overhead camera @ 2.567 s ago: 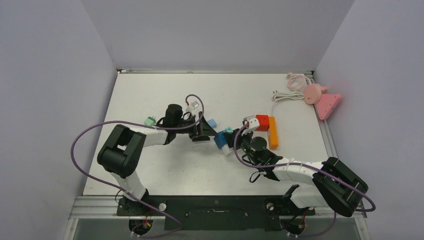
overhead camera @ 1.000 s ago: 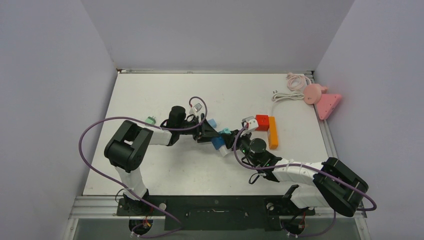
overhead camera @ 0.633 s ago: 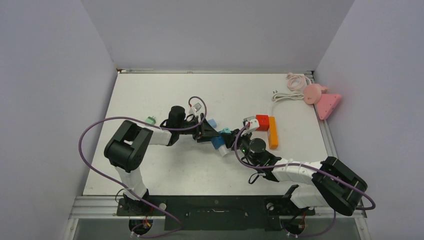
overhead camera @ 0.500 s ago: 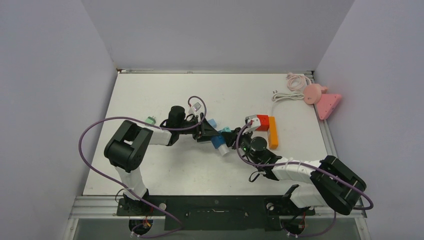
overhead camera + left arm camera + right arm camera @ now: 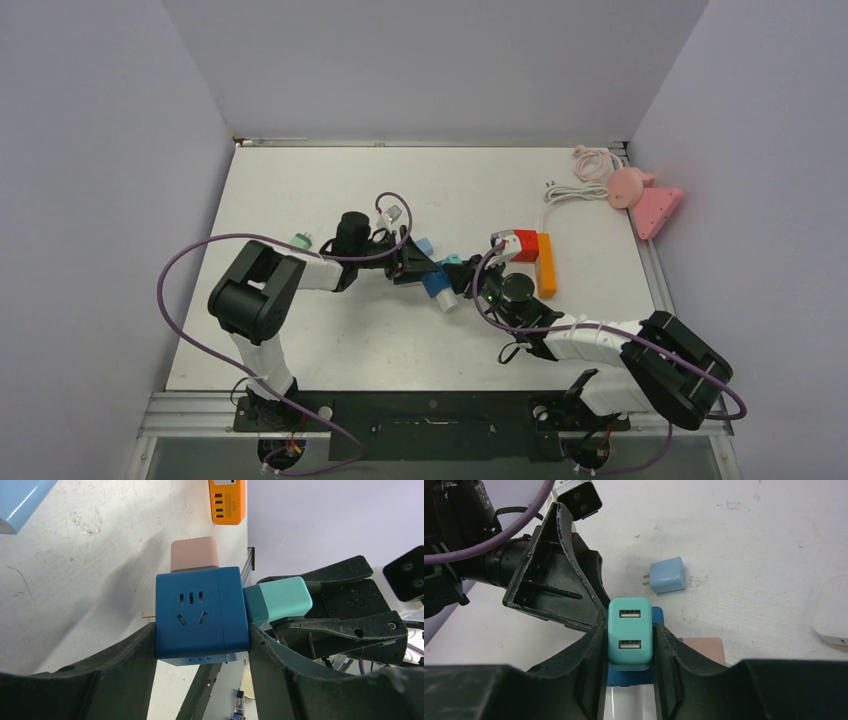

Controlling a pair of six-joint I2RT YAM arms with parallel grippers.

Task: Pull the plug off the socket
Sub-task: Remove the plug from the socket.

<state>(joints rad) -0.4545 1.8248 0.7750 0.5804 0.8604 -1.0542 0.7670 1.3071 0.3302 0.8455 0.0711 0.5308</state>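
The dark blue cube socket sits at mid-table, clamped between my left gripper's fingers; in the left wrist view the socket fills my left gripper. A teal USB plug sticks out of the socket's right face. My right gripper is shut on this teal plug, one finger on each side. The plug still sits against the socket. A pink plug and a white one are also in the socket.
A loose light blue plug lies just behind the socket. An orange power strip and a red cube lie to the right. A green plug lies left. A pink object and a white cable are far right.
My left gripper moved right and closed on the blue socket. My right gripper stayed at the teal plug, shifting slightly. In the last half second nothing visibly moved.
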